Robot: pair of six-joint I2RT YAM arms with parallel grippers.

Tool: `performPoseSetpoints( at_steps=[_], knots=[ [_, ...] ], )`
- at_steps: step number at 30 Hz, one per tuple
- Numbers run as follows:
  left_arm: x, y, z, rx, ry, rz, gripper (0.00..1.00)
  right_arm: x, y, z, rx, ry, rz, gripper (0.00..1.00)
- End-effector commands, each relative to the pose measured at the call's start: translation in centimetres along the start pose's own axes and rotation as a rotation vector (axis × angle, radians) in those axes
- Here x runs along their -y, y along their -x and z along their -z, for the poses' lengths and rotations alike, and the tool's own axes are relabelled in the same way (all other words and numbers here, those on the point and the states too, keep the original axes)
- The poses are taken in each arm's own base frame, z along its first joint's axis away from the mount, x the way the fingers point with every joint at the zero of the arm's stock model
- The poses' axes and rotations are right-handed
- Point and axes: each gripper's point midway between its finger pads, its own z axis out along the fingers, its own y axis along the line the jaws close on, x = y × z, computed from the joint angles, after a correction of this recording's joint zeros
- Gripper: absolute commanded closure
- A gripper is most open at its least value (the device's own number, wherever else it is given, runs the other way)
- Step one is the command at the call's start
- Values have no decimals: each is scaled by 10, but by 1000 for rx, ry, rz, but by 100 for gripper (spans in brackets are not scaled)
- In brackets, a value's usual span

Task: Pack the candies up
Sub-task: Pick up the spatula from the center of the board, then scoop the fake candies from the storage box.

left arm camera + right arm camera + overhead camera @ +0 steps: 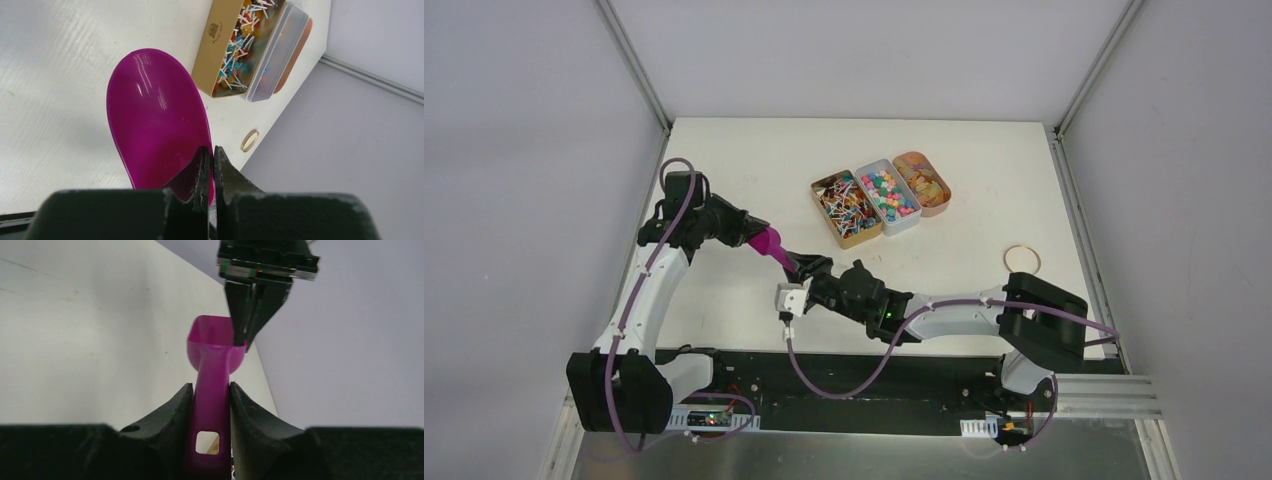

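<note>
While left gripper [211, 150] pinches scoop [155, 115] rim, right gripper [211, 390] seemingly clamps its handle

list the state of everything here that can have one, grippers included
scoop: empty, held by both grippers
left gripper: shut on the scoop's bowl rim
right gripper: shut on the scoop's handle
gold tin: open, full of stick candies
clear tin: open, holds round candies
orange tin: open, holds yellowish pieces
ring: lying flat, untouched
</note>
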Motion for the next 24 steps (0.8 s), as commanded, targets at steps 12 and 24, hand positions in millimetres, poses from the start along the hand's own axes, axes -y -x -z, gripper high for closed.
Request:
performPoseSetpoints(
  at_steps=[12, 24],
  knots=[
    [11, 11, 21, 108, -32, -46, 44, 47, 28, 5, 30, -166, -92, 100],
    [39, 20, 58, 231, -123, -292, 1, 94, 17, 56, -49, -279, -280, 100]
  ],
)
